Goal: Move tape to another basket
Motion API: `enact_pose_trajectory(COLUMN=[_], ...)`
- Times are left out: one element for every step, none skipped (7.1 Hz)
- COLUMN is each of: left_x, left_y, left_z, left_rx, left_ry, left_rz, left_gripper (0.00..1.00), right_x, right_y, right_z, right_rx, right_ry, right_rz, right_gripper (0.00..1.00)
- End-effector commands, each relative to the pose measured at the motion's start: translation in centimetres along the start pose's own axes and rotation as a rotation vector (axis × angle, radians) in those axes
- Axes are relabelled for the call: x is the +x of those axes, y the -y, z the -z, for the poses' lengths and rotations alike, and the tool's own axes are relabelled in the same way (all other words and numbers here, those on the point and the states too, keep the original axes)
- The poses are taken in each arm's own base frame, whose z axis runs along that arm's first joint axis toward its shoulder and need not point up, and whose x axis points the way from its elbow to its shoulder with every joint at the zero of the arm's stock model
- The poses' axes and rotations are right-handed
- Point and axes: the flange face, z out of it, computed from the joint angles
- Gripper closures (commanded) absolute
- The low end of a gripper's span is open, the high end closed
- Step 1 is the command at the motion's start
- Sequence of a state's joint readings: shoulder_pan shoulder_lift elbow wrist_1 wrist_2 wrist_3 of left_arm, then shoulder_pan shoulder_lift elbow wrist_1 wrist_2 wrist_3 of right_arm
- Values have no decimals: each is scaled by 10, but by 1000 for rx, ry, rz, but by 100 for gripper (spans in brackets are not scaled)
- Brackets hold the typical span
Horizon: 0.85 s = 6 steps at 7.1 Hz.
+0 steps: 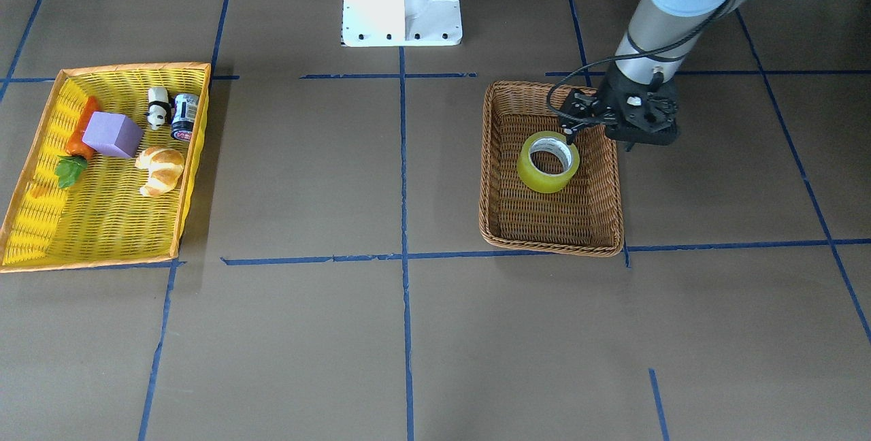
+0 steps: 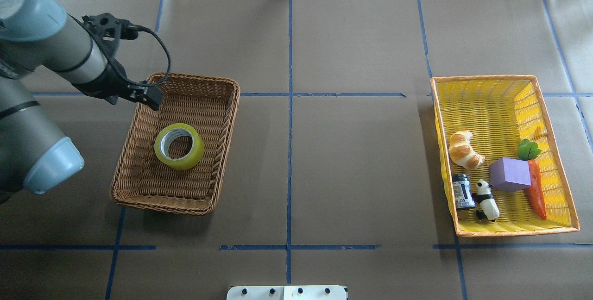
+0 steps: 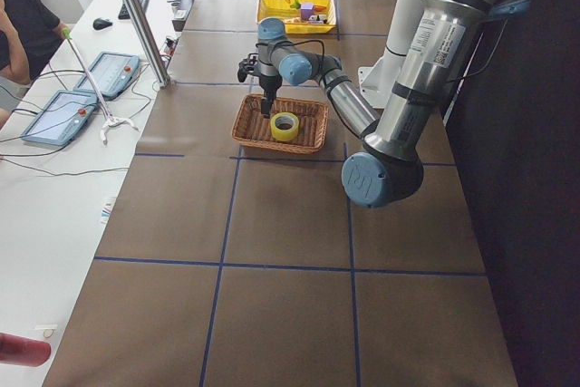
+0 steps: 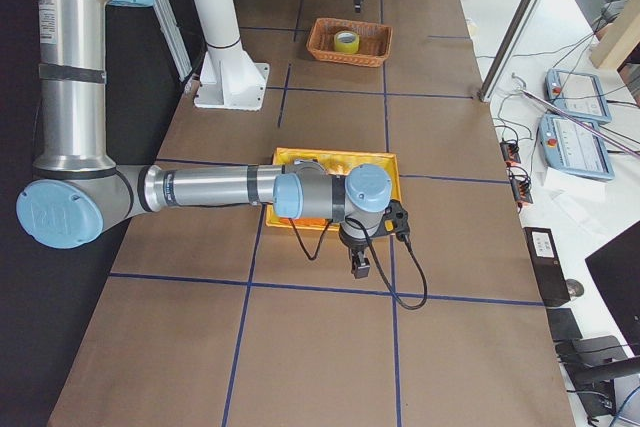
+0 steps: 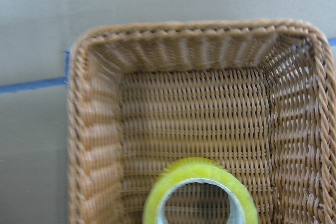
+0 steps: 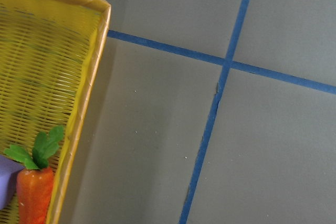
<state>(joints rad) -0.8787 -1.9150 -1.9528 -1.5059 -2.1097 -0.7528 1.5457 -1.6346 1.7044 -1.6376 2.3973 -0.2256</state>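
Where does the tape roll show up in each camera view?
Front-facing: tape right of centre.
Overhead: tape left of centre.
Exterior left: tape upper middle.
Exterior right: tape top middle, small.
Left wrist: tape at bottom edge, cropped.
Right wrist: absent.
Landmark: brown wicker basket holding it.

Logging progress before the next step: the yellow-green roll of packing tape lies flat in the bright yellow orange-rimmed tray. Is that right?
Not quite. The yellow-green roll of packing tape does lie flat, but in the brown woven wicker basket, not in the bright yellow orange-rimmed tray. The overhead exterior view shows this plainly.
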Motion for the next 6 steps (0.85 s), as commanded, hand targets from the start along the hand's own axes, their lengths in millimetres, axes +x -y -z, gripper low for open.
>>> enact_pose_trajectory(left_x=[-125, -190, -259, -327, -377, -423], left_y=[-3, -11, -28, -36, -41, -50], left_z=[32, 51, 58, 57, 57, 57], left_rx=[-37, -35, -38, -43, -46, -48], left_ry=[-29, -47, -30, -6, -9, -30], left_rz=[5, 28, 3, -15, -5, 9], left_gripper=[0, 0, 0, 0, 0, 0], right_x=[15, 13, 17, 22, 22, 23], right_y=[-4, -1, -6, -9, -11, -12], right_z=[6, 8, 3, -2, -3, -4], right_rx=[13, 18, 8, -3, -3, -5], right_ry=[-6, -6, -3, 1, 3, 4], right_rz=[-24, -17, -29, -42, -52, -57], right_gripper=[0, 0, 0, 0, 0, 0])
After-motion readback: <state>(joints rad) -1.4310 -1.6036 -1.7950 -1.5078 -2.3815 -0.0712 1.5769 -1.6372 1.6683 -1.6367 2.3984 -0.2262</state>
